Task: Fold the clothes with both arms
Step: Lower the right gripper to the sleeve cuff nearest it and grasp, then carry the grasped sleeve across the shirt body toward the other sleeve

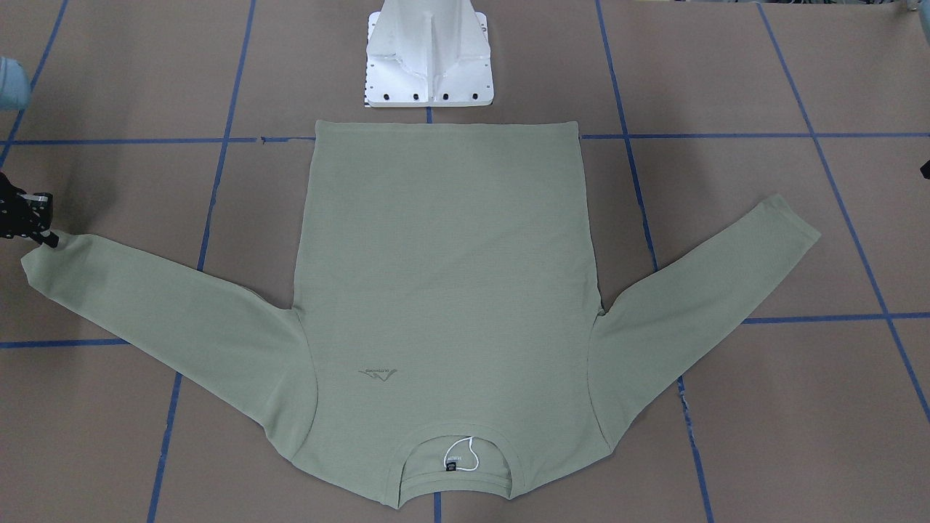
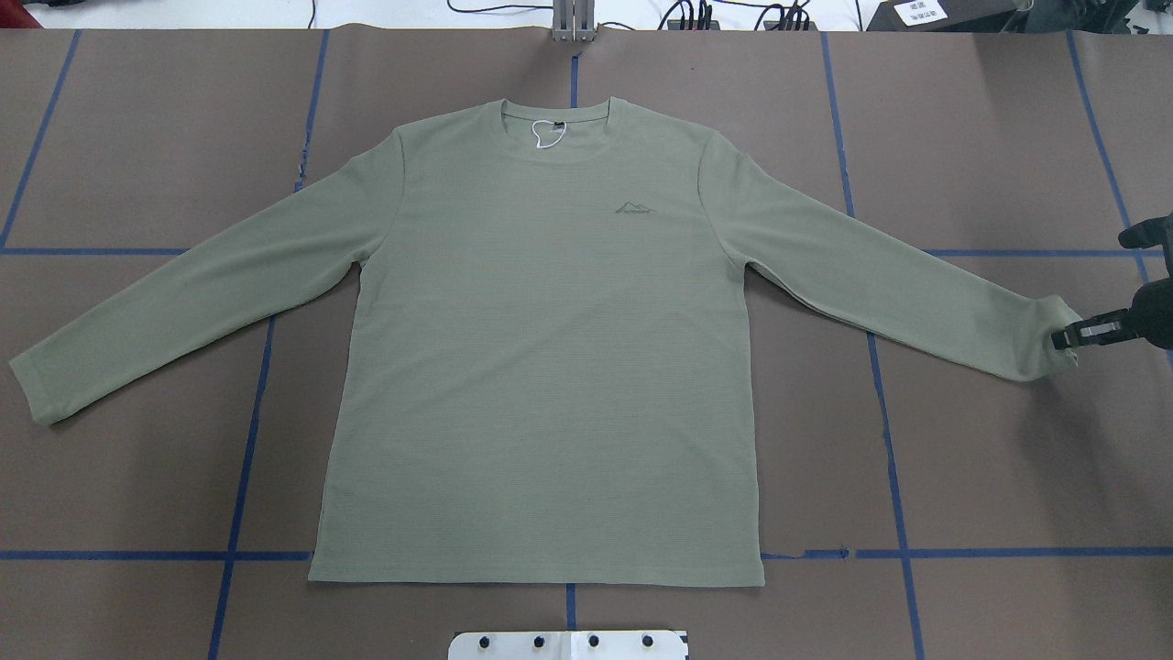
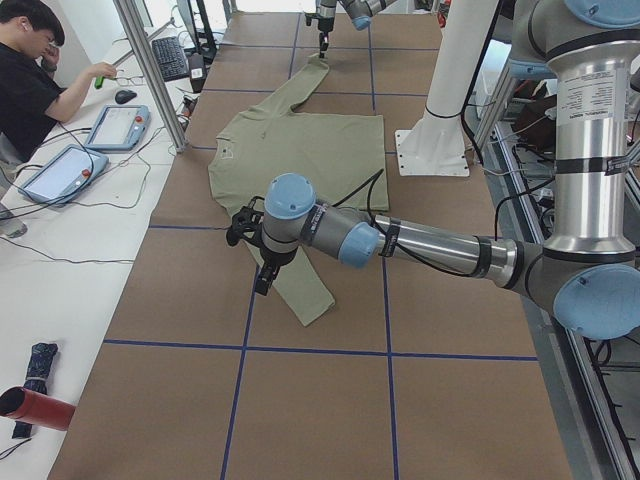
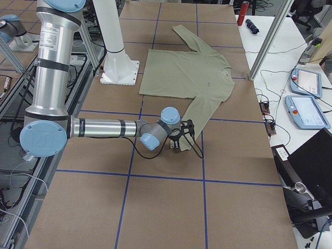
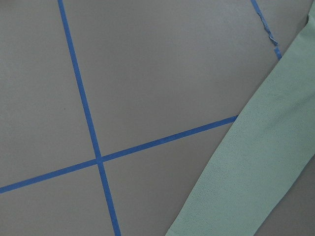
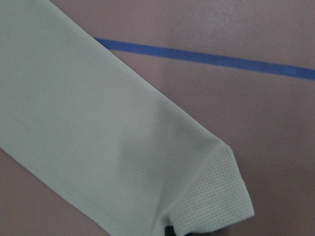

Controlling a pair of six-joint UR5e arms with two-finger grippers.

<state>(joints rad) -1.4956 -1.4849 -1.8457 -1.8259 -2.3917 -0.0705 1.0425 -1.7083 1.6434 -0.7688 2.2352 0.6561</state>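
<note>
The pale sage-green shirt (image 2: 541, 367) lies flat and face up on the brown table, collar (image 2: 554, 124) at the far side, both sleeves spread out. My right gripper (image 2: 1063, 337) is at the cuff of the sleeve on the overhead view's right and appears shut on it; the cuff (image 6: 211, 206) is bunched and slightly lifted. It also shows in the front view (image 1: 45, 236) and the right side view (image 4: 184, 136). My left gripper (image 3: 262, 272) hovers near the other sleeve (image 5: 256, 167); I cannot tell whether it is open or shut.
The white pedestal base (image 1: 429, 65) stands just behind the shirt's hem. Blue tape lines (image 2: 880, 385) grid the table. An operator (image 3: 30, 80) sits at a side desk with tablets, and a metal post (image 3: 150, 70) stands at the table edge.
</note>
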